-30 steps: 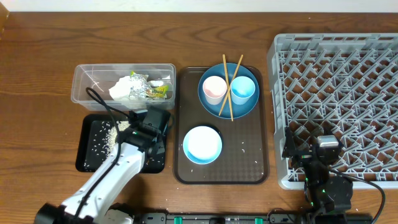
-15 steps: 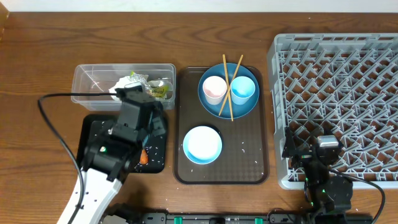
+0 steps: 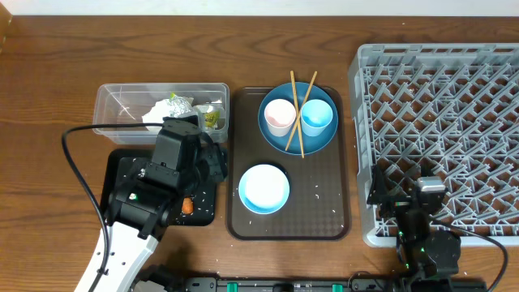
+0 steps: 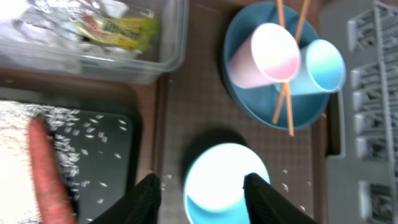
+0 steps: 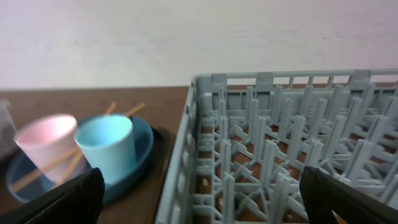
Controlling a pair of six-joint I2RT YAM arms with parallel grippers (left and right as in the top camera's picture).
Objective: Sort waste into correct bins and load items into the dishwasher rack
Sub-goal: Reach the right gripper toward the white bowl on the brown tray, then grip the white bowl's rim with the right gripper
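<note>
The left gripper (image 4: 202, 188) hung with its jaws partly apart and empty over the seam between the black tray (image 3: 122, 212) and the brown serving tray (image 3: 324, 207), near the white bowl (image 3: 263, 188). The carrot (image 4: 46, 171) lay among rice grains (image 4: 71, 152) in the black tray, while crumpled paper (image 3: 162, 113) and its wrapper (image 4: 121, 28) sat in the clear box (image 3: 109, 123). The pink cup (image 3: 280, 115), light blue cup (image 3: 317, 115) and chopsticks (image 3: 297, 113) rested on the blue plate (image 3: 276, 139). The right gripper (image 5: 202, 193), jaws spread wide and empty, sat at the near edge of the dishwasher rack (image 3: 438, 122).
</note>
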